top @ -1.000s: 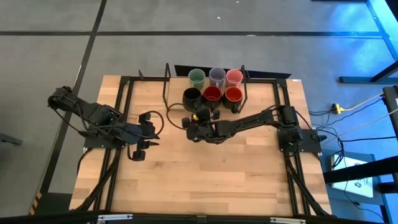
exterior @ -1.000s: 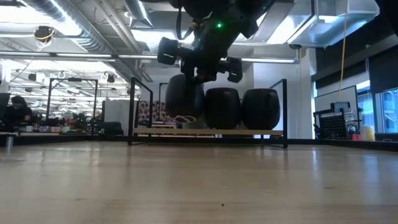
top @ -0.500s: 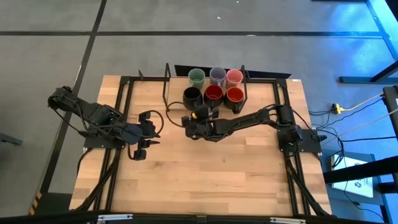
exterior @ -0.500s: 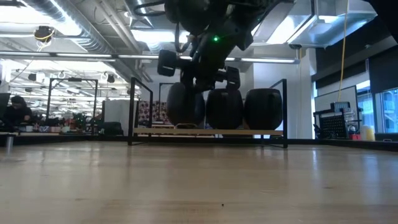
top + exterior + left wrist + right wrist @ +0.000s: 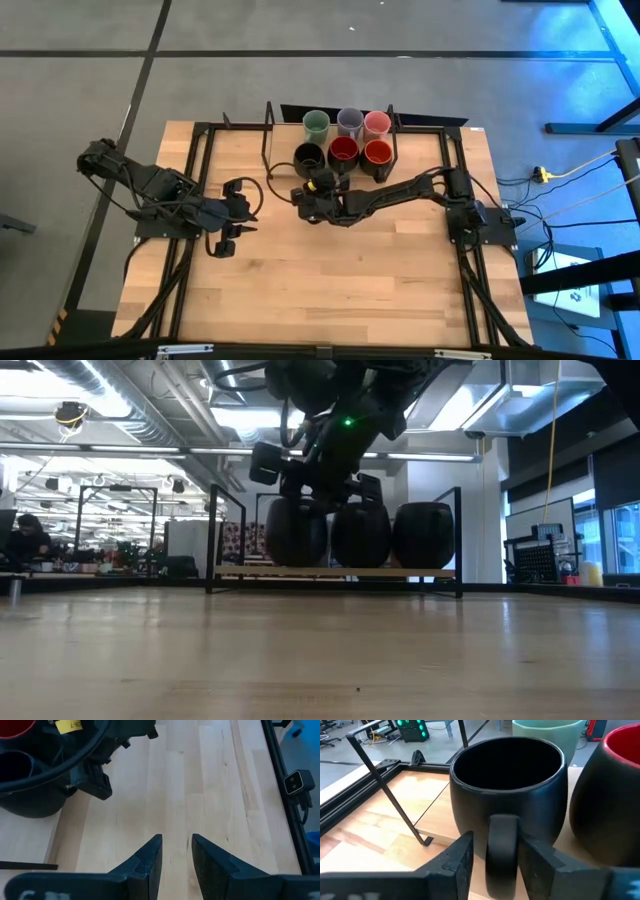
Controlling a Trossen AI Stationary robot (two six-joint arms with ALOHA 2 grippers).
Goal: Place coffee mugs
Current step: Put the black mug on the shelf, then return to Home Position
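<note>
Pale wooden boards make the table top (image 5: 330,290), which carries a black metal frame (image 5: 205,135) along its edges and a thin wooden shelf at its far side. On that shelf six small round ceramic mugs stand in two rows of three. In the far row are the pale green mug (image 5: 316,124), the lavender mug (image 5: 349,122) and the pink mug (image 5: 377,123). In the near row are the black ceramic mug (image 5: 309,155) at the left, one red mug (image 5: 343,151) in the middle and a second red mug (image 5: 376,152) at the right.

From the right side of the table the right arm reaches to the middle, and the right gripper (image 5: 312,188) is just in front of the black mug. In the right wrist view the two dark fingers (image 5: 457,862) stand on either side of the handle of the black mug (image 5: 510,795). They are close to the handle, but I cannot tell if they press on it. The low view shows this gripper (image 5: 315,470) hanging above the dark mugs on the shelf.

At the left side of the table the left arm waits high over the bare wood, with the left gripper (image 5: 238,205) well apart from the mugs. Its fingers (image 5: 150,857) are released, with a narrow gap between them and nothing in it.
</note>
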